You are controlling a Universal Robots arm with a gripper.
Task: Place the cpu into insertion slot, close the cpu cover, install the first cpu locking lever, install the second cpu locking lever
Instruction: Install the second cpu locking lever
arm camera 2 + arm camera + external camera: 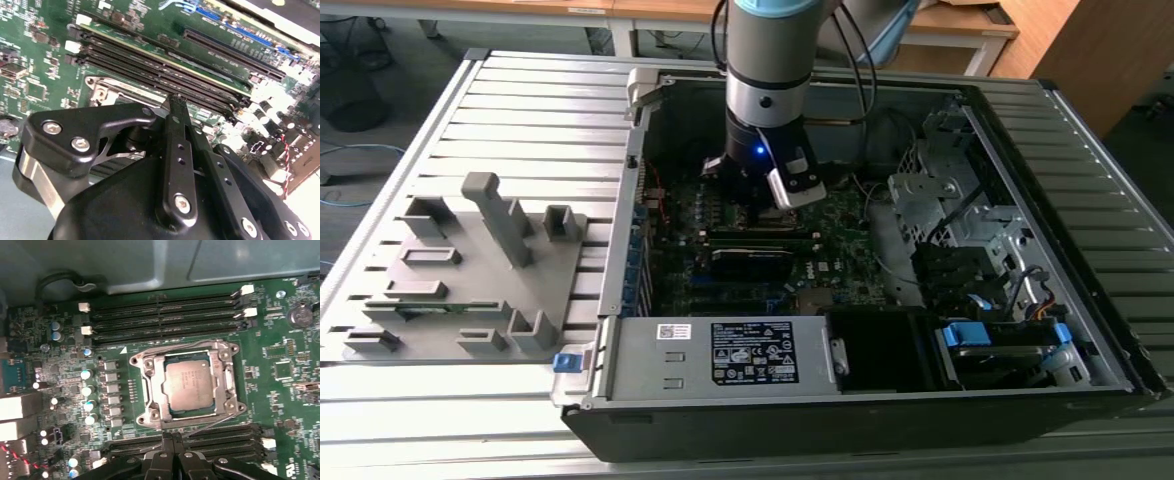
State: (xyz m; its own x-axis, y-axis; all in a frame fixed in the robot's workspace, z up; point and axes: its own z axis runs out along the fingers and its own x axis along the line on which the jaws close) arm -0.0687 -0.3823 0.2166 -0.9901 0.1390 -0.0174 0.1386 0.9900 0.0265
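The cpu (189,385), a grey metal square, lies in the insertion slot (144,416) on the green board. The silver cpu cover (151,386) is folded down flat around it. One thin locking lever (175,347) runs along the socket's edge beside the memory slots. A second wire lever (215,422) slants off the opposite edge towards my fingertips. My gripper (173,439) is shut just off that edge, and I see nothing between the black fingers (176,130). In the exterior view the gripper (769,196) hangs low inside the open computer case.
Long black memory slots (165,315) flank the socket on both sides, with a row of capacitors (87,390) along a third. The labelled power supply box (720,352) and drive bays (987,340) line the case. A grey fixture tray (467,270) lies at the exterior view's left.
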